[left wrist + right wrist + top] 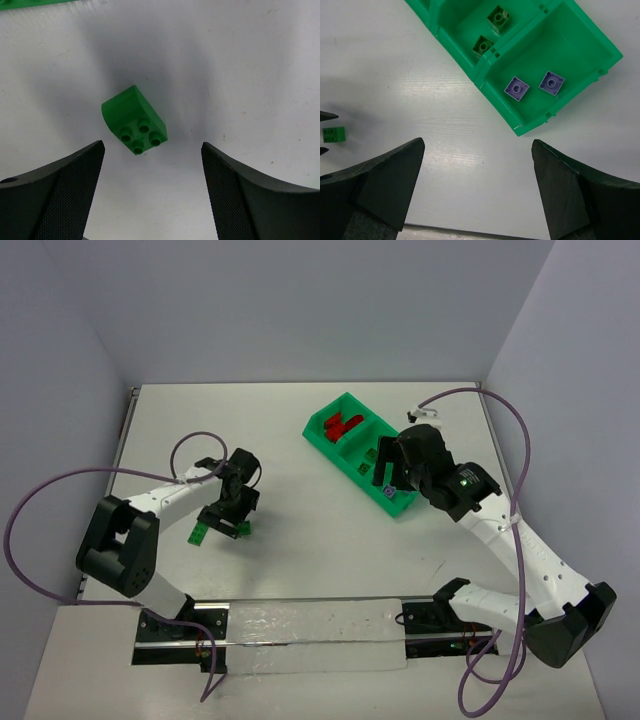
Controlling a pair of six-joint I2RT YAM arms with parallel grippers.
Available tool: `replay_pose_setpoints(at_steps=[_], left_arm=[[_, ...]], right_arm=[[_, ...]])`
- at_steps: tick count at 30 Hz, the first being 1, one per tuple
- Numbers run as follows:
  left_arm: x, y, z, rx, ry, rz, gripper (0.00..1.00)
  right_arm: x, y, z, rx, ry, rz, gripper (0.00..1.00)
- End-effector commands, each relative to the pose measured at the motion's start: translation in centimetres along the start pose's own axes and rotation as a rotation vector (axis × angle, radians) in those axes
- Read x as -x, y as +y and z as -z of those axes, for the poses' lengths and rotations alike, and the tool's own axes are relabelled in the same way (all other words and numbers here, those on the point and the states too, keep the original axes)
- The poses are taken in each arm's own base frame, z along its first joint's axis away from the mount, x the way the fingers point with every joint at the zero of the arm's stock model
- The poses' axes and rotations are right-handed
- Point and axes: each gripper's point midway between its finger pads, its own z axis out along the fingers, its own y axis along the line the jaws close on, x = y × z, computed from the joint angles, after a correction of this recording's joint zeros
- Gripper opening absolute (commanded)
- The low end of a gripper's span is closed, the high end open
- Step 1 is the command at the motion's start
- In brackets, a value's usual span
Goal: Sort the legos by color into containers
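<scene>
Left claw (152,150) spread over a green brick (132,112), far from the tray (517,129) — right claw (478,145) spread, seemingly over its edge.

1. White table (300,540): matte top, faint scuffs, soft shadows.
2. Pale grey walls (300,300): plain, at back + both sides of table.
3. Frosted strip (310,632): lies flat along near table edge, approx. centred.

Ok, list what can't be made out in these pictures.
Top view: the right arm hides part of the tray's near compartments.
Red bricks: too small to count from above; their compartment is cut off by the right wrist view's top edge.
Left wrist view: a green piece is cut off at the top edge.
</scene>
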Motion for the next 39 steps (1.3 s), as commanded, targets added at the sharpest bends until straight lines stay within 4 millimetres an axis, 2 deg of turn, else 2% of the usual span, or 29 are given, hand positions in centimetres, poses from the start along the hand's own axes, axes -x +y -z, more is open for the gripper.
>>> replay_pose_setpoints(at_steps=[1,4,9,11,13,14,16,18,20,21,22,23,24,27,30,32,35,39], left_arm=[[-0.8,-0.2,-1.5,-0.006,0.04,0.063,0.83],[-1.2,0.5,-2.6,0.013,0.057,0.075,0.79],[-1.0,0.5,-3.1,0.0,0.044,0.1,0.68],[-0.8,0.4,-3.0,-0.003,0.036,0.097,0.6],[-0.5,-0.1,-2.7,-0.008,0.021,0.06,0.42],[-0.3,-0.6,-2.5,-0.014,0.016,0.054,0.38],[-0.3,-2.6,-2.0,-0.074,0.013,-0.082,0.19],[-1.0,-6.1,-1.2,-0.142,0.042,-0.206,0.1],[-1.7,-8.1,-0.5,-0.156,0.038,-0.402,0.01],[-2.9,-8.9,-0.5,-0.148,0.034,-0.493,0.0],[-3.5,-11.5,1.2,-0.201,0.009,-0.55,0.0],[-4.0,-13.0,2.4,-0.232,-0.017,-0.604,0.0],[-4.5,-14.0,3.2,-0.256,-0.044,-0.684,0.0],[-8.3,-17.9,6.8,-0.411,-0.041,-0.857,0.0],[-11.4,-20.7,9.7,-0.586,0.031,-0.957,0.0],[-12.5,-21.6,10.8,-0.653,0.061,-0.989,0.0],[-14.5,-24.4,13.2,-0.783,0.095,-1.033,0.0],[-16.8,-27.0,14.6,-0.885,0.167,-1.045,0.0]], right_arm=[[0.6,-0.2,0.4,-0.006,-0.038,0.008,0.95],[0.8,-0.2,0.4,-0.005,-0.04,0.008,0.95],[0.7,-0.2,0.3,-0.009,-0.036,0.013,0.95],[0.7,-0.3,0.3,-0.012,-0.035,0.013,0.95],[0.7,-0.2,0.3,-0.009,-0.036,0.012,0.95],[0.7,-0.2,0.3,-0.008,-0.036,0.01,0.95],[0.8,-0.1,0.3,-0.006,-0.036,0.009,0.95],[0.8,0.0,0.3,-0.003,-0.037,0.005,0.95],[0.9,0.1,0.3,-0.001,-0.04,0.001,0.95],[1.0,0.1,0.3,0.0,-0.041,-0.001,0.95],[1.1,0.1,0.3,-0.002,-0.044,-0.003,0.95],[1.1,0.0,0.4,-0.003,-0.044,-0.006,0.95],[1.2,-0.2,0.5,-0.01,-0.052,-0.01,0.95],[1.3,-0.9,1.0,-0.036,-0.074,-0.023,0.95],[1.6,-1.7,1.6,-0.062,-0.1,-0.037,0.95],[1.8,-2.0,1.9,-0.075,-0.11,-0.042,0.95],[1.9,-2.4,2.2,-0.087,-0.123,-0.061,0.95],[2.1,-2.7,2.6,-0.097,-0.137,-0.077,0.95]])
